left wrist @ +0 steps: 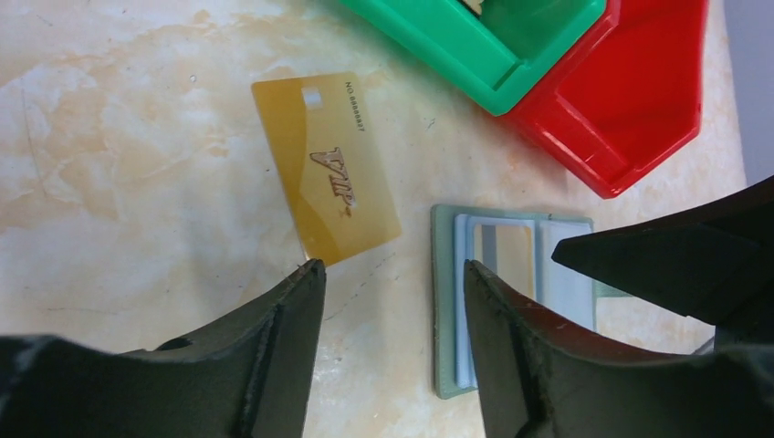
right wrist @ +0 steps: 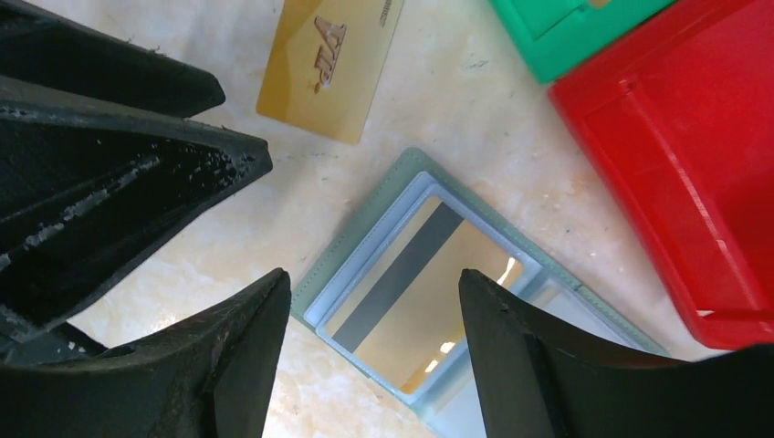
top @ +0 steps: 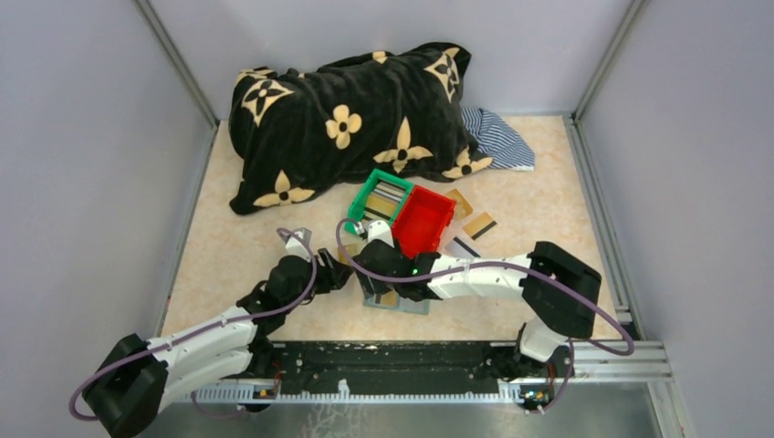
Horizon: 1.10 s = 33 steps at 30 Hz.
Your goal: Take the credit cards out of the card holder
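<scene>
On the table (right wrist: pixel 456 100) beside the red bin (right wrist: pixel 675 164), the card holder (right wrist: pixel 360 233) lies open with one credit card (right wrist: pixel 411 292) in its pocket and another card (left wrist: pixel 327 169) out, while the left gripper (left wrist: pixel 392 274) and right gripper (right wrist: pixel 370 278) hover above it, fingers apart and empty, so the next move, I judge, is pinching that pocketed card's edge.

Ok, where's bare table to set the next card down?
Widest bare patch: left side of the table, between the blanket and the left arm. Another at right, between the loose cards and the side rail. Crowded: centre, around the green bin, red bin, wallet and gold card.
</scene>
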Each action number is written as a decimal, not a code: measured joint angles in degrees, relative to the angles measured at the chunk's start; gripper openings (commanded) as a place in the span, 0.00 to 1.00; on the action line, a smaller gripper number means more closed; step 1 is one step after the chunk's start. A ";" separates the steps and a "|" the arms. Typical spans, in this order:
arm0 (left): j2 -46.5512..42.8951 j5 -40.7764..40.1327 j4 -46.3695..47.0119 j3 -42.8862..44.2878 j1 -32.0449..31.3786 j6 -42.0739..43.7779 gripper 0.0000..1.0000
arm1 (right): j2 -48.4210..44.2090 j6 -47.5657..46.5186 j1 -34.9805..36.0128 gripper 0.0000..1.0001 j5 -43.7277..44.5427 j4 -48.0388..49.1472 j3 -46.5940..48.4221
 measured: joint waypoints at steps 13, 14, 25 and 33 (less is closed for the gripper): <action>-0.70 0.81 -0.31 3.08 0.00 -0.59 0.68 | -2.75 -1.33 0.20 0.68 4.94 0.20 0.31; -0.90 0.81 -0.42 3.08 0.00 -0.59 0.68 | -2.78 -1.33 0.20 0.68 5.11 0.26 0.31; -0.79 0.04 -2.86 5.16 0.02 0.35 0.69 | -21.11 -4.04 -16.17 0.64 0.39 6.16 -9.68; 4.09 -0.07 -2.75 9.09 0.07 1.81 0.68 | -29.59 -10.40 -30.12 0.64 -2.32 6.51 -11.72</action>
